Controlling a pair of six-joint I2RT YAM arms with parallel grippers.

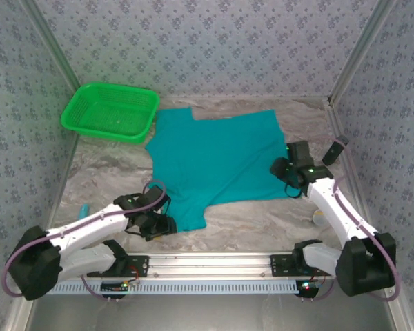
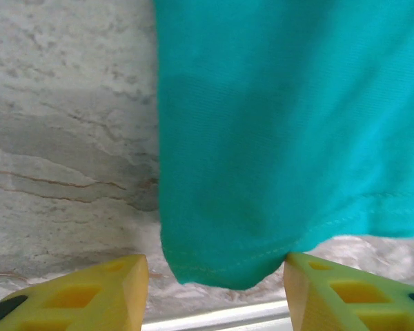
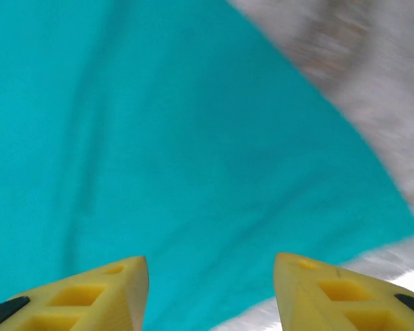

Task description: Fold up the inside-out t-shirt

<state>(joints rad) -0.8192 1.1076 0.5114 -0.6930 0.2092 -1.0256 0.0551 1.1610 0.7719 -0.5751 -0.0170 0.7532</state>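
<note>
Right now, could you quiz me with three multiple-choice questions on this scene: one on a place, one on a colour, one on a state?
1. Where does the basket stand?
A. far left of the table
B. near right
C. between the arms

2. What colour is the shirt?
A. red
B. teal
C. white

3. How is the left claw?
A. open
B. shut on cloth
C. shut on nothing

Answers:
1 A, it sits in the far left corner.
2 B, the cloth is blue-green in every view.
3 A, its yellow fingers stand apart on either side of the shirt's corner.
</note>
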